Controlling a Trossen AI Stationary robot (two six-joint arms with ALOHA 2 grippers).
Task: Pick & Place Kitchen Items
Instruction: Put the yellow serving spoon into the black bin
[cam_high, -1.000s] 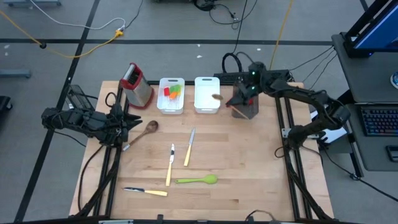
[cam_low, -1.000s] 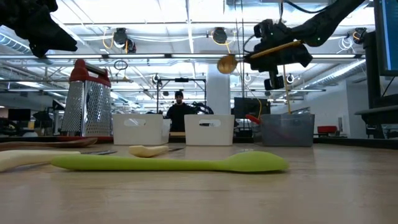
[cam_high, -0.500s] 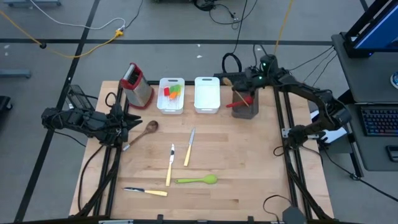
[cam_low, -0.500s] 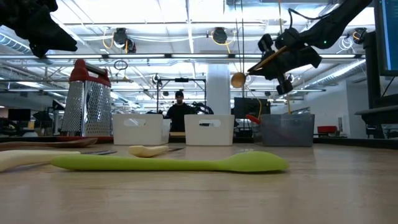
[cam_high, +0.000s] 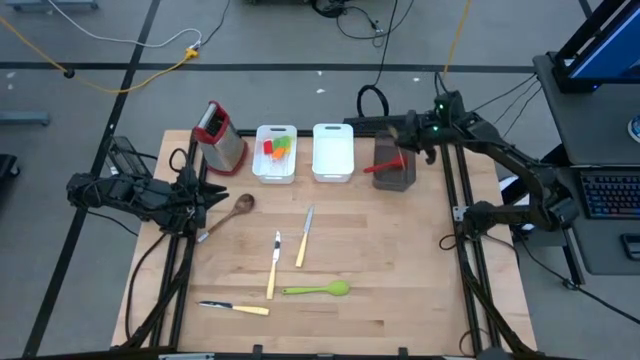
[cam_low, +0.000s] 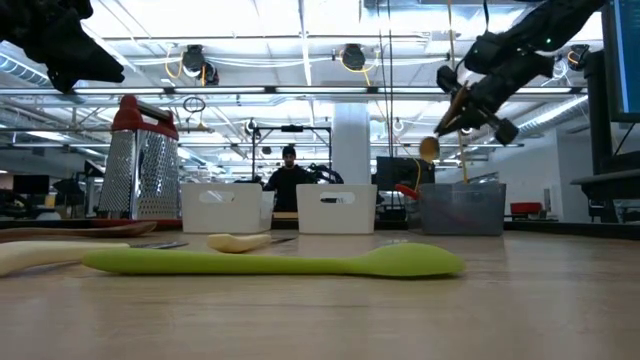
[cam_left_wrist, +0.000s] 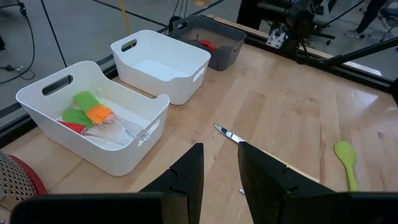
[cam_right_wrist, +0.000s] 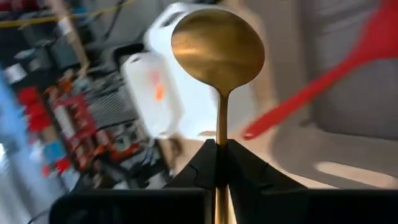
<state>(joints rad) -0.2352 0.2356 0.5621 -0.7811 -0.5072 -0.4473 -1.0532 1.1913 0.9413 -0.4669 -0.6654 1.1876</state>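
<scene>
My right gripper (cam_high: 421, 131) is above the far right of the table, over the dark bin (cam_high: 394, 172), and is shut on a gold metal spoon (cam_low: 446, 122). The spoon's bowl (cam_right_wrist: 217, 43) hangs over the bin, which holds a red utensil (cam_high: 386, 166). My left gripper (cam_left_wrist: 219, 169) is open and empty at the table's left edge. On the table lie a wooden spoon (cam_high: 236, 208), a green spoon (cam_high: 318, 290) and three cream-handled knives (cam_high: 273, 262). A white bin (cam_high: 275, 170) holds small coloured spatulas (cam_left_wrist: 88, 112). My right gripper pinches the gold metal spoon's handle (cam_right_wrist: 221, 134) between its two fingers. The spoon is lifted clear. It slants down out of the fingers toward the table's left, bowl (cam_low: 429, 148) lowest, above the dark bin's rim.
A steel grater with a red top (cam_high: 222, 135) stands at the far left beside the two white bins; the second white bin (cam_high: 333, 168) looks bare inside. A person (cam_low: 288, 178) stands in the room far behind the table. Bare wood lies along the table's right side.
My right gripper has gone toward the table's right and far edges, still shut on the gold metal spoon. The spoon has tipped from nearly level to bowl-down, and its bowl has swung from over the second white bin to over the dark bin.
</scene>
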